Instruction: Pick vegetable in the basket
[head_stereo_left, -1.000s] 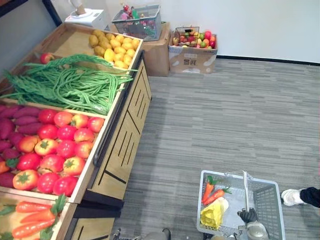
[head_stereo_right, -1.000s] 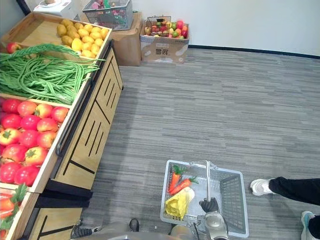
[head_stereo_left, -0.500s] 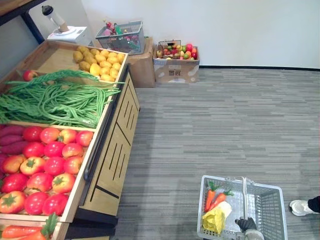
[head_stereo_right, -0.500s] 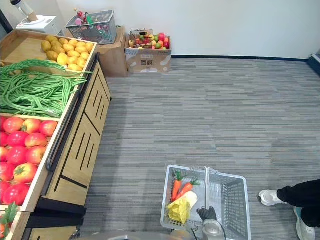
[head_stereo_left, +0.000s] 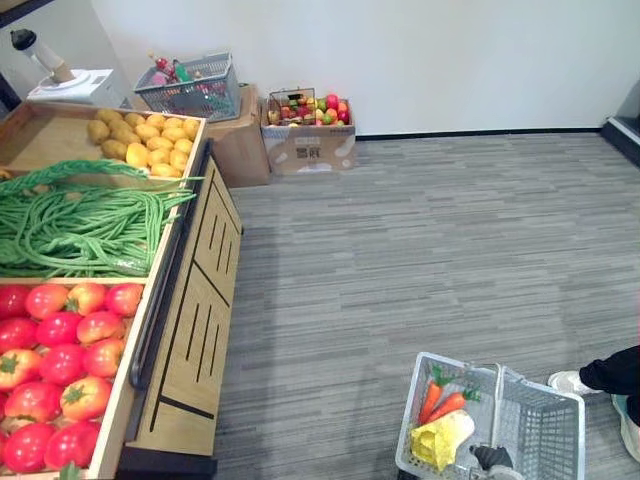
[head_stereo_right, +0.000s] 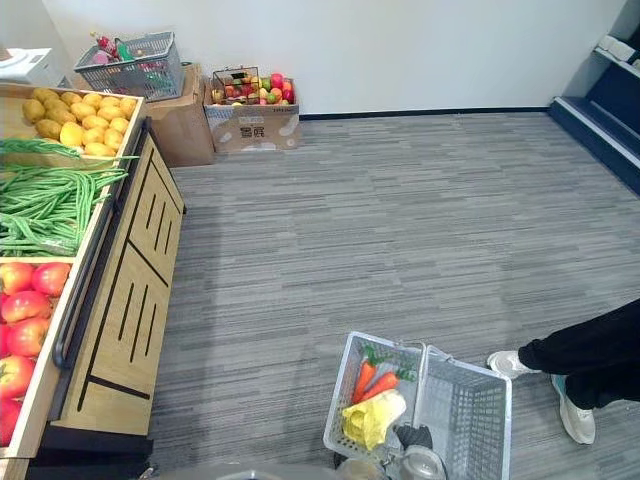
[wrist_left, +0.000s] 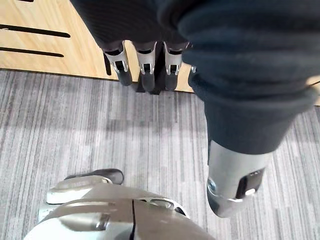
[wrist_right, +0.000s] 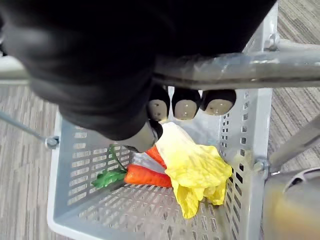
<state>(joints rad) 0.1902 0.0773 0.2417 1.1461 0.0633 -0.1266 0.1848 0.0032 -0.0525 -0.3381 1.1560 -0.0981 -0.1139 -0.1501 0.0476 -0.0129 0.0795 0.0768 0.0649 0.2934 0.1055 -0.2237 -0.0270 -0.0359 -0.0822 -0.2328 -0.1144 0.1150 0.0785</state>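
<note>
Right hand (wrist_right: 186, 104): fingers curled round the handle (wrist_right: 225, 62) of the grey basket (head_stereo_right: 470, 400), which it carries low at the robot's right side.
Left hand (wrist_left: 144, 62): fingers hang straight with nothing in them, close to the wooden front of the stand (head_stereo_left: 200, 310).
Where the vegetables are: some lie in the basket. The rest are on the stand at the robot's left, well apart from the basket.
Carrots (wrist_right: 150, 176): likely stiff and light. The orange body is the place to grip, not the leafy top, which would bend.
Leafy vegetable (wrist_right: 195, 170): yellow, soft and crumpled, lying against the carrots. It should be cupped from underneath, since pinching a leaf could tear it.
Tomatoes (head_stereo_left: 60, 360): round and smooth, so apt to roll. They need fingers wrapped well round the sides.
Green beans (head_stereo_left: 80, 225): long, limp and tangled. A bunch taken at its middle would probably drag others along.
Potatoes (head_stereo_left: 140, 145): firm lumps that should be easy to grip whole.
Count in the basket: two carrots and one leafy vegetable.
Count of tomatoes: roughly a dozen, though the pile runs off the edge, so the number is unsure.
Count of baskets: three, the carried one, a second basket (head_stereo_left: 188, 88) on a box by the wall and a small wire one in the box beside it.
Count of stand compartments: at least four.
</note>
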